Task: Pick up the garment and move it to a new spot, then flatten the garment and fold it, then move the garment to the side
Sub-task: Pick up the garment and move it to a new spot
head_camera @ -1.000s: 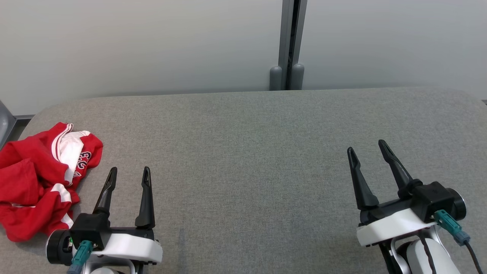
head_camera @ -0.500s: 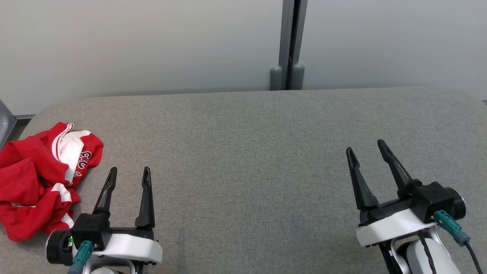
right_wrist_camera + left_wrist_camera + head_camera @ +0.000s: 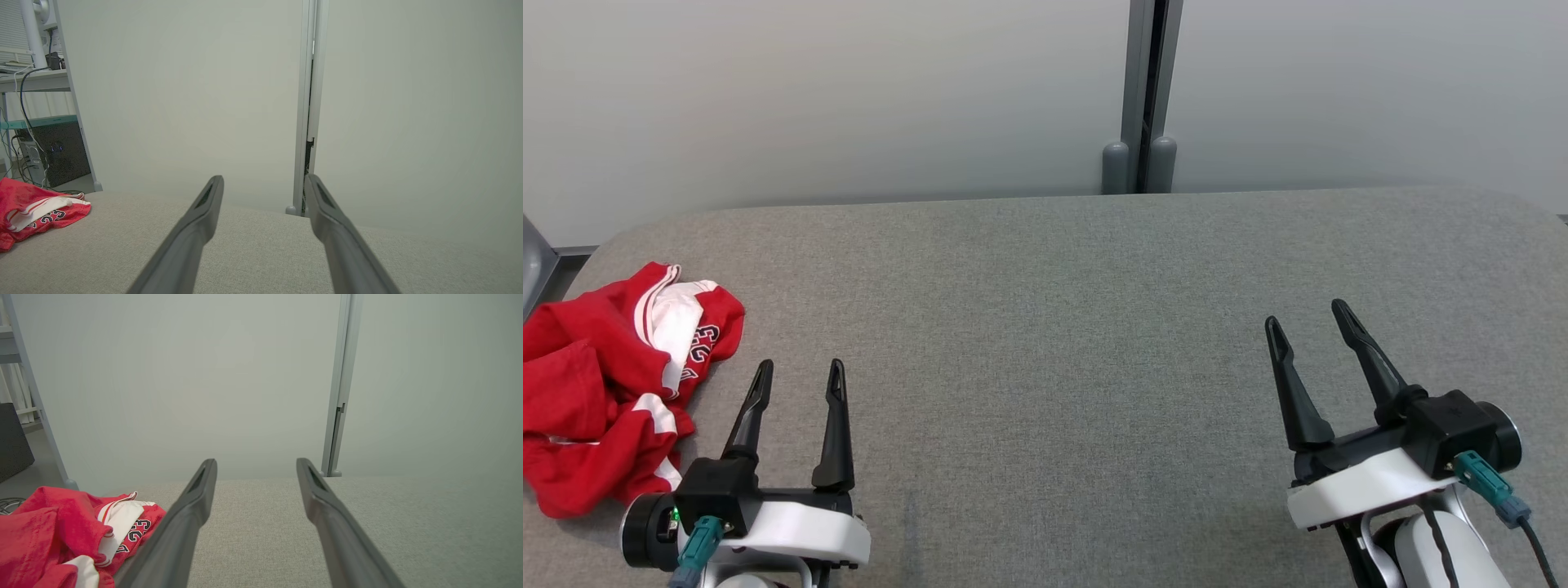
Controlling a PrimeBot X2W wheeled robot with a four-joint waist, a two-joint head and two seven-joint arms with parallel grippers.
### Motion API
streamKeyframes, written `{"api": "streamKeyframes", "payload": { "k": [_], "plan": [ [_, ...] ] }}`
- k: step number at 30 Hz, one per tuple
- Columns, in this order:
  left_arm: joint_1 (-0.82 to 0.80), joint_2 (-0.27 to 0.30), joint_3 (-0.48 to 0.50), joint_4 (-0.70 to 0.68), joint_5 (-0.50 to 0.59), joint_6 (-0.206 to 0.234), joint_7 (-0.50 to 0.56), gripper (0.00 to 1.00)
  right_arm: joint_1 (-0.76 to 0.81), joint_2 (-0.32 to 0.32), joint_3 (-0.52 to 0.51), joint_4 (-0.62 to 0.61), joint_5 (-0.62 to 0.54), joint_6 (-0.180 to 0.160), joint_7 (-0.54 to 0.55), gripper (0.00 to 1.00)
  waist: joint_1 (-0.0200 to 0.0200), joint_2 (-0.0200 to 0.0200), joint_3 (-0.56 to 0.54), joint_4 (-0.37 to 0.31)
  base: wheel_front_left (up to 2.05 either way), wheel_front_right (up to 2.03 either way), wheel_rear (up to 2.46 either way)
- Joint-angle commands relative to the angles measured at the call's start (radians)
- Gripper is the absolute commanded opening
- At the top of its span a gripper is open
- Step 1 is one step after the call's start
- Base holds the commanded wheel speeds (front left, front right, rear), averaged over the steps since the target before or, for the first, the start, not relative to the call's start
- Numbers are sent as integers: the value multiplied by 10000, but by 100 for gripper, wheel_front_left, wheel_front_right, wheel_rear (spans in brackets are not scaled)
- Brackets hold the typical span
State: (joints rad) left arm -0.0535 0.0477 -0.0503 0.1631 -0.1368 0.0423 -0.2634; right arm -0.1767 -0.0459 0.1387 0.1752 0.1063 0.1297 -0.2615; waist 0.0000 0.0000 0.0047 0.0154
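Head view: The garment [image 3: 605, 384], a red jersey with white trim and a dark printed number, lies crumpled on the grey counter [image 3: 1054, 327] at its far-left end, partly cut off by the picture's left edge. The heap is not flattened. Its longest extent runs roughly from the near edge toward the far edge, and the white-trimmed, numbered part points to the far side and toward the counter's middle. The left claw [image 3: 800, 365] hovers well above the counter at the lower left, just beside the garment's right edge but apart from it. Its fingers point away from the robot, spread wide and holding nothing. The right claw [image 3: 1306, 314] stands at the lower right, well apart from the garment, with its fingers leaning slightly left, also spread wide and empty. A pale partition with a grey post [image 3: 1143, 98] stands behind the counter.

Left wrist view: The left claw [image 3: 256, 461] reaches level over the counter [image 3: 253, 531] toward the partition, jaws wide apart. The garment [image 3: 53, 531] lies at the lower left, beside the left finger. There is no contact with that finger.

Right wrist view: The right claw [image 3: 264, 177] points across the counter [image 3: 253, 249], jaws wide and empty. The garment [image 3: 32, 208] lies far to the left, on the counter's end.
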Motion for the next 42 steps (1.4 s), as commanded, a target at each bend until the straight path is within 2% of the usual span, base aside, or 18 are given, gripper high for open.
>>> {"api": "streamKeyframes", "payload": {
  "k": [1,9,17,42],
  "plan": [
    [-161,48,33,13,-41,17,-21,100,-115,-83,-5,-4,21,17,-55,100,0,0,-5,0,0,0,0],
    [-175,51,130,11,-132,92,-21,100,-48,-82,33,-56,95,17,-55,100,0,0,-5,96,0,0,0],
    [-115,49,265,18,-141,109,-21,100,19,-77,148,-12,232,17,-53,100,0,0,2,700,0,0,0],
    [177,45,643,382,-207,179,-19,100,251,-76,575,380,830,15,-53,100,0,0,-212,4247,0,0,0]
  ]
}}
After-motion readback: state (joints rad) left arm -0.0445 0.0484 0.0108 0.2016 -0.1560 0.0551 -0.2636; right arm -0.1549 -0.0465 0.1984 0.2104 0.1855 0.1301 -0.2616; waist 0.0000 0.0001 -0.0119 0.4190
